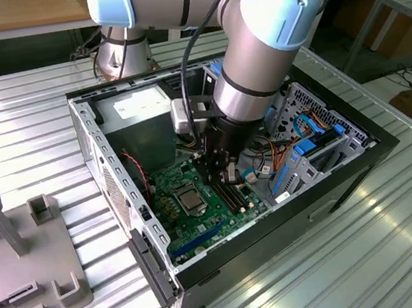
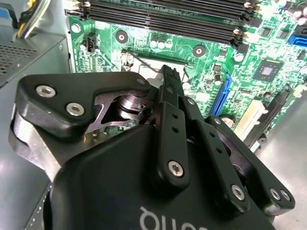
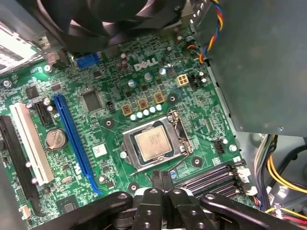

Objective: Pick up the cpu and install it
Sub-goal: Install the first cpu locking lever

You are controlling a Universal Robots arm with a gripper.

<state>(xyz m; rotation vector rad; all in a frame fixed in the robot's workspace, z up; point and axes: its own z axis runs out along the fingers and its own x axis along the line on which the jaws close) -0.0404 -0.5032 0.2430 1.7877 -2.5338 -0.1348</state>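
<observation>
Silver-grey cpu (image 3: 152, 144) in its socket (image 3: 130, 160) (fingers (image 3: 154, 178) closed, just beside)

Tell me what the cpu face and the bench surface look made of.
The cpu, lying in its socket: brushed silver-grey metal by its dull sheen, probably a plated lid. The bench: ribbed bare metal, likely aluminium, by its bright streaky reflections.

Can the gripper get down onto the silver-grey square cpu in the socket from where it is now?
Probably yes. The silver-grey square cpu lies face-up in the black-framed socket with nothing over it, and the gripper hangs just beside it above the green motherboard.
</observation>
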